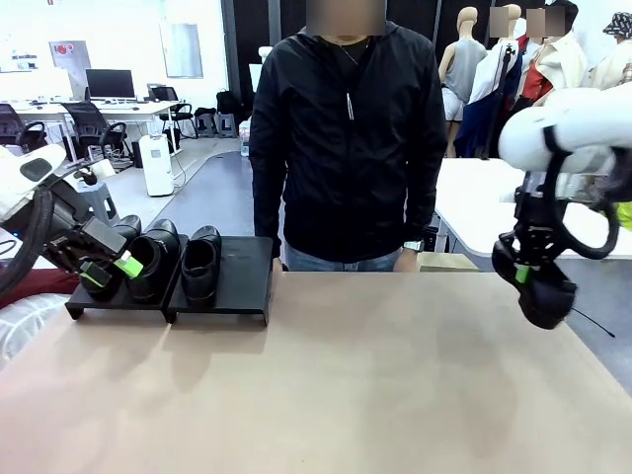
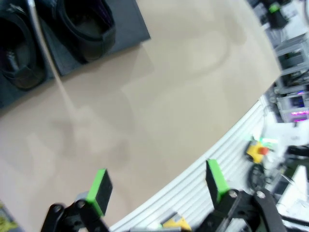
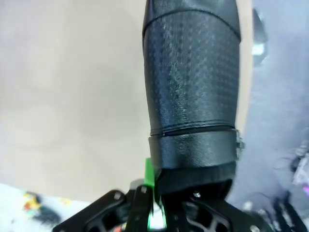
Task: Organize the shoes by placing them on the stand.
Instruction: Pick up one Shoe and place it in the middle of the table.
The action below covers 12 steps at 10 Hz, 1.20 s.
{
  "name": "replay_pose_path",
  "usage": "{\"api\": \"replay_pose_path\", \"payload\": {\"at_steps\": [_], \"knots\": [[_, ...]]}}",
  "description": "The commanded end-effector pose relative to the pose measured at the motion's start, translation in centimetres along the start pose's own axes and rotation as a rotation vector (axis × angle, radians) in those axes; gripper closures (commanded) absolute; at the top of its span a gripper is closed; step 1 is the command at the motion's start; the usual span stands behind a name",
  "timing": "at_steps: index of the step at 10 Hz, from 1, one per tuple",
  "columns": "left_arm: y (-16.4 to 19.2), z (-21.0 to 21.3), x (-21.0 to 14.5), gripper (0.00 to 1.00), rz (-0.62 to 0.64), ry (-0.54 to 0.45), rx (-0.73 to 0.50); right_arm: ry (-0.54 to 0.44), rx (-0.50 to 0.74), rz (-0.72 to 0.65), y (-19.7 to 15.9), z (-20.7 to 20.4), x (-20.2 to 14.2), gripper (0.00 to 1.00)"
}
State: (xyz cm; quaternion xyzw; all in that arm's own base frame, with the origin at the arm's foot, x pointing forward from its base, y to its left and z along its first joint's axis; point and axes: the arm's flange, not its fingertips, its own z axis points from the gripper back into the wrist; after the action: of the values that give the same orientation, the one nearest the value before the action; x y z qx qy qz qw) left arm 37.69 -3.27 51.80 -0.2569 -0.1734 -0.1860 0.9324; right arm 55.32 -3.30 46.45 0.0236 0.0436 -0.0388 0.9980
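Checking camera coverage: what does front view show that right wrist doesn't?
Front alone: the person, the stand holding three shoes, and the left gripper open by the stand. Right wrist alone: the textured upper of the fourth shoe up close, its edge pinched between the jaws. Both: the right gripper shut on that shoe, and the tan table.

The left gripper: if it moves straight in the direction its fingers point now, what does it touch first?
Probably the bare beige tabletop. The open left gripper points at it, with the black leather shoes off to one side; depth is uncertain.
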Motion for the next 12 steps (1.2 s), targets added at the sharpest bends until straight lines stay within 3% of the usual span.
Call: {"api": "replay_pose_path", "payload": {"at_steps": [1,2,4,5,8,9,12], "knots": [[0.1,0.1,-0.2,0.0,-0.005,-0.005,-0.019,-0.132,0.029,0.075,1.7,-1.1,-9.6,1.0],[0.1,0.1,-0.2,0.0,-0.005,-0.005,-0.019,-0.183,0.065,0.064,1.3,-1.5,-10.5,1.0],[0.1,0.1,-0.2,0.0,-0.005,-0.005,-0.019,-0.161,0.08,-0.026,-1.1,-0.8,-6.0,1.0],[0.1,0.1,-0.2,0.0,-0.005,-0.005,-0.019,-0.117,0.035,0.025,1.3,-0.6,-10.6,1.0],[0.1,0.1,-0.2,0.0,-0.005,-0.005,-0.019,-0.12,0.044,0.006,0.5,-1.5,-10.0,1.0],[0.1,0.1,-0.2,0.0,-0.005,-0.005,-0.019,-0.168,0.037,0.011,4.3,-2.7,-10.7,1.0],[0.1,0.1,-0.2,0.0,-0.005,-0.005,-0.019,-0.118,0.171,0.158,18.5,-6.2,-12.8,1.0]]}}
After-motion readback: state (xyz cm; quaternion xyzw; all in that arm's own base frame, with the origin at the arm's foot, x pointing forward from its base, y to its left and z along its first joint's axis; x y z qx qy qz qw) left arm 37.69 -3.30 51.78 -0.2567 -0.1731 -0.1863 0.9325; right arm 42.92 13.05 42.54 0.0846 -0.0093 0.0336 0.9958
